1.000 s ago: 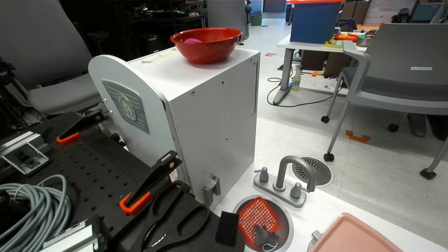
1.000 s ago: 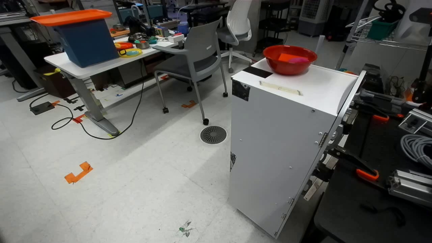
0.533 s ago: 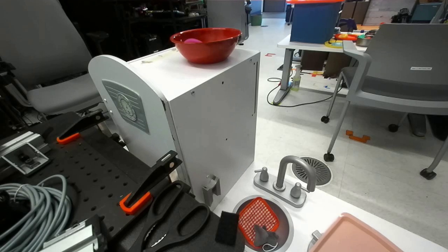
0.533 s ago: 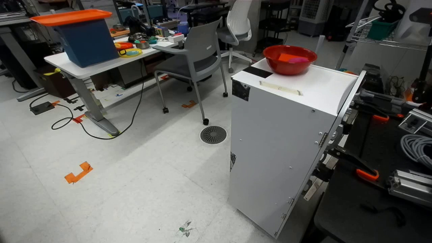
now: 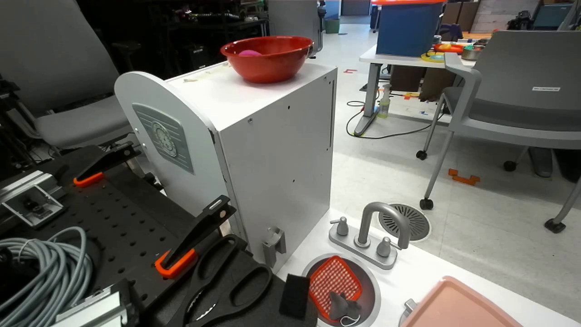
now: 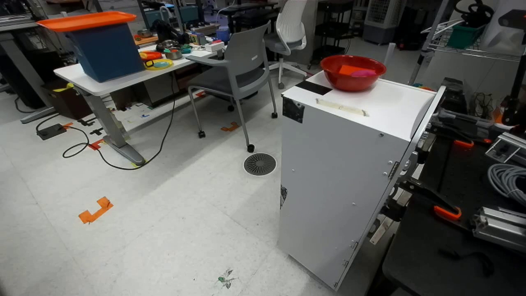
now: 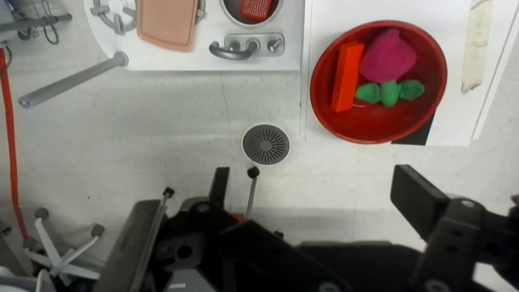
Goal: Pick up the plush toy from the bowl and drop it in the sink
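Plush toy [image 7: 388, 67], magenta and green, in red bowl [image 7: 373, 129] atop white cabinet [image 6: 328, 176], resting beside orange block [image 7: 348, 77]. Gripper [image 7: 318, 190] in wrist view, jaws spread wide, apart from bowl. Lower down, in exterior view, sink [image 5: 373, 295] beside grey faucet [image 5: 363, 232], small grey item [image 5: 340, 306] and red grid [image 5: 333, 277] inside.

In my wrist view, the bowl [image 7: 365, 127] at two o'clock was red; inside, the plush toy [image 7: 388, 67] was magenta with green towards six, the block [image 7: 348, 77] at nine orange. At the view's twelve, a red lattice basket [image 7: 255, 9] showed in the grey sink [image 7: 234, 11]; at eleven, I saw a pink tray [image 7: 167, 24]. My gripper [image 7: 311, 178] was black.
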Controlling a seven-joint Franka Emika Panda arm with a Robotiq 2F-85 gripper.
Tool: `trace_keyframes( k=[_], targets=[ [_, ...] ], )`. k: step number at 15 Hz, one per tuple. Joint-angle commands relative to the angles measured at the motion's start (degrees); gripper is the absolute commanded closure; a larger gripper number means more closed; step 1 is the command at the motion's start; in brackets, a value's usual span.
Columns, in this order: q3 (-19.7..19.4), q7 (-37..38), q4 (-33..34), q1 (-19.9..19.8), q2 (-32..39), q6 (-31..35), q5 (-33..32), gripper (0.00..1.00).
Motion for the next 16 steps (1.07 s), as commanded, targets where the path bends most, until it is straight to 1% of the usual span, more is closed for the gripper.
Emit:
trace_keyframes(
  k=[1,2,4,7,9,16],
  targets=[
    [0.1,-2.5,-3.7,1.0,-3.9,4.7,4.6,0.00],
    [0.4,-0.6,-0.8,0.4,-1.0,2.1,2.0,0.00],
    [0.5,-1.0,-1.9,0.7,-2.2,3.0,3.4,0.00],
    [0.5,-0.9,-2.5,0.7,-2.5,3.1,3.3,0.00],
    [0.5,-0.8,-2.2,0.8,-1.4,2.3,4.1,0.00],
    [1.6,0.4,-1.2,1.3,4.4,-1.1,3.2,0.00]
  ],
)
